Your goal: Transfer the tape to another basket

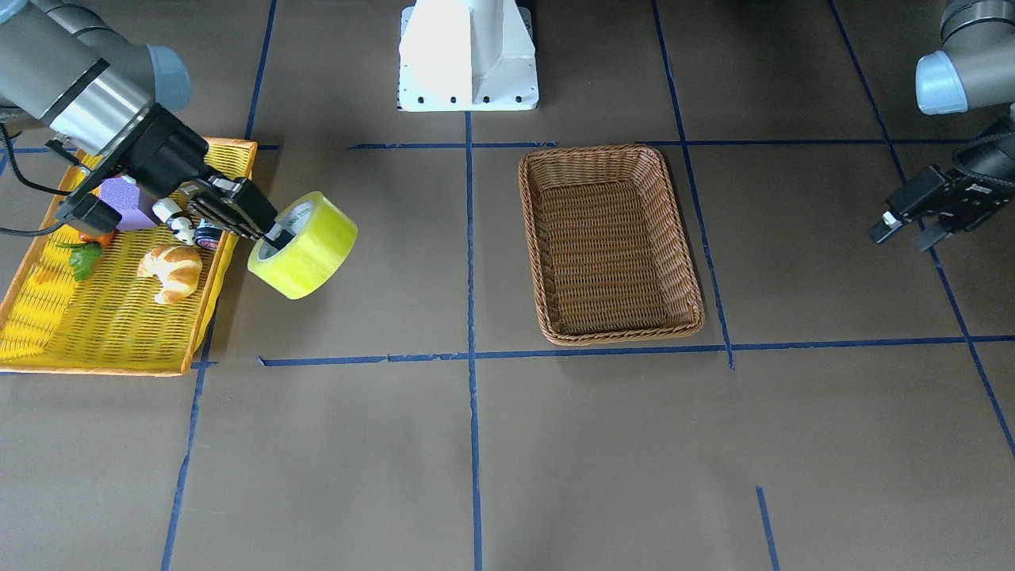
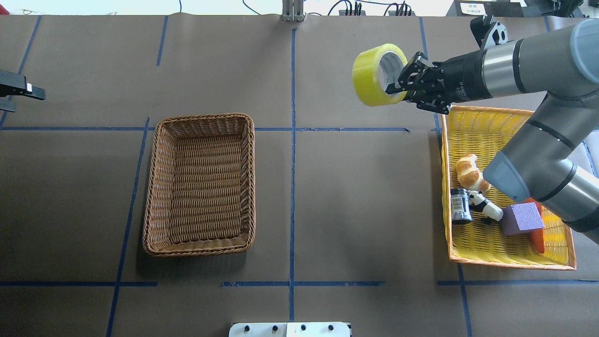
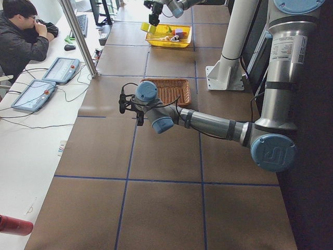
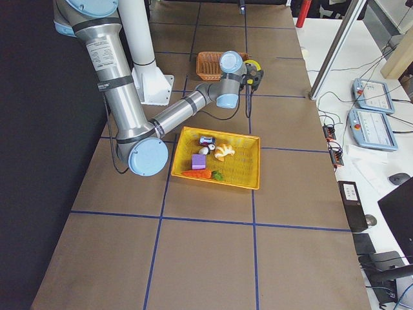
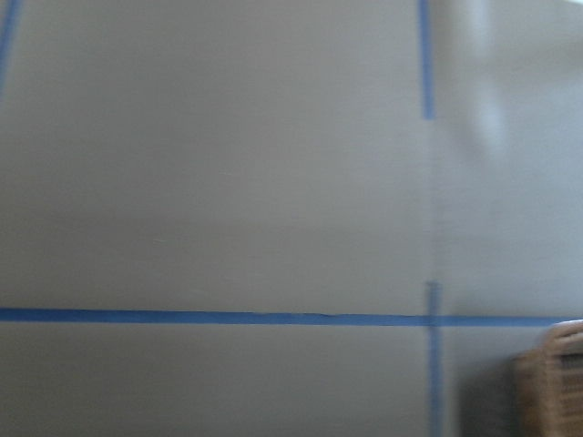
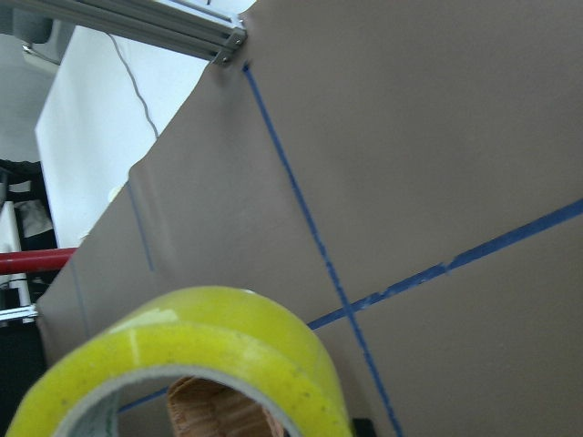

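The yellow-green tape roll (image 1: 305, 254) hangs in the air just beside the yellow basket, between it and the wicker basket. My right gripper (image 1: 273, 230) is shut on the roll's wall, with one finger inside the core. The same roll (image 2: 369, 75) and gripper (image 2: 398, 89) show in the overhead view, and the roll fills the bottom of the right wrist view (image 6: 182, 337). The brown wicker basket (image 1: 610, 151) (image 2: 201, 117) stands empty near the table's middle. My left gripper (image 2: 23, 91) (image 1: 912, 222) hovers open and empty at the far side, away from both baskets.
The yellow plastic basket (image 1: 103, 369) (image 2: 510, 264) holds a croissant (image 2: 470, 171), a small can (image 2: 461, 206), a cow figure (image 2: 484, 206), a purple block (image 2: 522, 217) and a carrot (image 2: 538, 238). The white robot base (image 1: 468, 55) stands behind the table's middle. An operator sits beyond the table in the left view.
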`<state>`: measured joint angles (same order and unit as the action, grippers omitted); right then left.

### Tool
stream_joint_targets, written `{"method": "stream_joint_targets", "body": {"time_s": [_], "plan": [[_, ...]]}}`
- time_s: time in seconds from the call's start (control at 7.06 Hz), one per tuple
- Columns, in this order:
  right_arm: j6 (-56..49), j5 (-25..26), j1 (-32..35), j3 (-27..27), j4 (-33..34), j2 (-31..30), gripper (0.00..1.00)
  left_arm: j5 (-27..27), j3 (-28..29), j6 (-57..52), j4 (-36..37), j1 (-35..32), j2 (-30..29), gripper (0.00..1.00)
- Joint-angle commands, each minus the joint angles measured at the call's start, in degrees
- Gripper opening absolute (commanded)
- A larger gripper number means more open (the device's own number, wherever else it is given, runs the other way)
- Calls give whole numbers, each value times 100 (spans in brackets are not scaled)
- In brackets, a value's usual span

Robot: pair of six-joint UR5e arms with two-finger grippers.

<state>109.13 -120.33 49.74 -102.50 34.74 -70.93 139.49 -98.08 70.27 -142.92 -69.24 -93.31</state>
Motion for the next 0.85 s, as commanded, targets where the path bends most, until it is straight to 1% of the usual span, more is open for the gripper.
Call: {"method": "stream_joint_targets", "body": {"time_s": [0.0,0.14,0.28,0.42,0.57,0.71], "plan": [[1001,431,-411,-7,-1227,-9,0,52,-18,2750,-1985,541,-230,100],[1301,431,-551,-7,-1702,0,0,0,-18,3869,-2838,795,-362,100],[1452,449,-753,2,-2125,9,0,-18,-71,4759,-3421,885,-503,100],[1470,544,-990,-7,-2407,18,0,-27,-271,5403,-3653,1095,-687,100],[1471,632,-1218,2,-2776,18,0,-445,-587,6019,-3673,1375,-889,100],[1471,633,-1368,-16,-2910,18,0,-1397,-1060,6599,-3769,2005,-926,100]]}}
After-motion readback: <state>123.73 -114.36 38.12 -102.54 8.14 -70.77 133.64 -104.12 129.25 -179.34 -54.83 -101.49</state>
